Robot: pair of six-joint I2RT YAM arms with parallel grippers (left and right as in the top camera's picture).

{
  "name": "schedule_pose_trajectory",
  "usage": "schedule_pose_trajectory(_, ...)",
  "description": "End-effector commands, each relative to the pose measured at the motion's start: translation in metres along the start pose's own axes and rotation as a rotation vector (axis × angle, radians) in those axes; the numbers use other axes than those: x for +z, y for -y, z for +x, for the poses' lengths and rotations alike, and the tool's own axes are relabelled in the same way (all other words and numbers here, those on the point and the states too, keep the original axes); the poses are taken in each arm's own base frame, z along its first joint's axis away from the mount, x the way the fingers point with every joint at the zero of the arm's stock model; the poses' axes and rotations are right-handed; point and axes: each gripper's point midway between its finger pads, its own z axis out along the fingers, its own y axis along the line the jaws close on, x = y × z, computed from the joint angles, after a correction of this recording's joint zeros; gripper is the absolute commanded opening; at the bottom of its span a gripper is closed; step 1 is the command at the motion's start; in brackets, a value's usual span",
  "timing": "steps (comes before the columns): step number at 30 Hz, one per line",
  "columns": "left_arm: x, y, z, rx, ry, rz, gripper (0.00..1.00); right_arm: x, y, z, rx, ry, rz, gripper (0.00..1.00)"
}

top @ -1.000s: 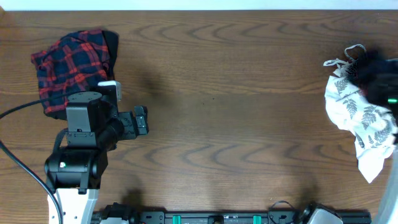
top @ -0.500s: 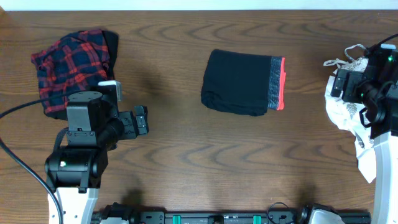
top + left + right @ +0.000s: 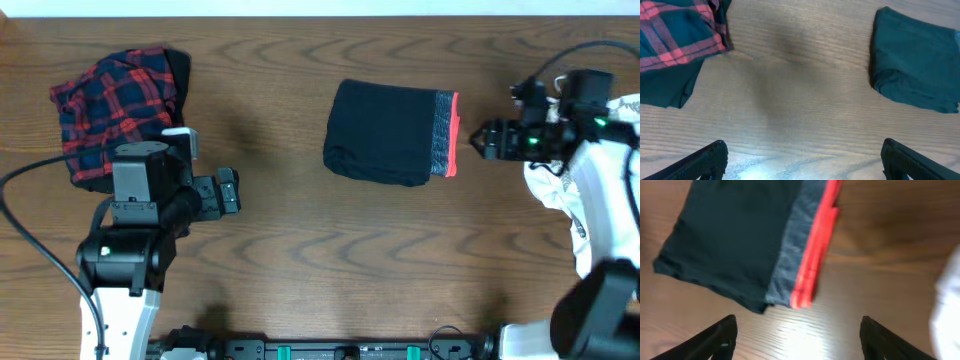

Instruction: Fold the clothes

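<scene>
The black leggings (image 3: pixel 385 132) lie folded in a neat rectangle at the table's middle, their grey-and-coral waistband (image 3: pixel 447 133) on the right edge. My right gripper (image 3: pixel 490 140) hovers just right of that waistband, open and empty. Its wrist view shows the leggings (image 3: pixel 735 240) ahead of the spread fingers (image 3: pixel 720 340). My left gripper (image 3: pixel 228 192) rests open at the left, nothing between its fingertips (image 3: pixel 710 157). The leggings (image 3: pixel 915 65) appear far right in that view.
A crumpled red-navy plaid piece (image 3: pixel 110 110) lies at the back left, beside the left arm, with the plaid piece (image 3: pixel 675 30) also at the left wrist view's top left. A white leaf-print top (image 3: pixel 590 210) is bunched at the right edge under the right arm.
A second ago the middle was bare and a dark blur sat over the white top. The folded leggings now lie at the middle, and the right gripper has swung left towards the waistband.
</scene>
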Motion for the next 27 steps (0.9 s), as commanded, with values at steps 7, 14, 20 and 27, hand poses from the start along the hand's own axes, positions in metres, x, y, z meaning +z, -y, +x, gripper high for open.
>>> schedule_pose_trajectory(7,0.011,0.0,-0.001,-0.01,-0.042,-0.006,0.98,0.075,-0.008,-0.008,0.098,-0.041,-0.092,0.72)
schedule_pose_trajectory(14,0.017,-0.001,0.001,-0.013,-0.062,-0.011,0.98,0.123,-0.002,-0.006,0.137,-0.053,-0.1,0.71)
schedule_pose_trajectory(20,0.017,-0.001,0.001,-0.012,-0.062,-0.011,0.98,0.127,0.0,-0.02,0.164,-0.001,-0.095,0.69)
schedule_pose_trajectory(27,0.017,-0.001,0.001,-0.012,-0.062,-0.011,0.98,0.131,0.0,-0.015,0.189,-0.017,-0.07,0.65)
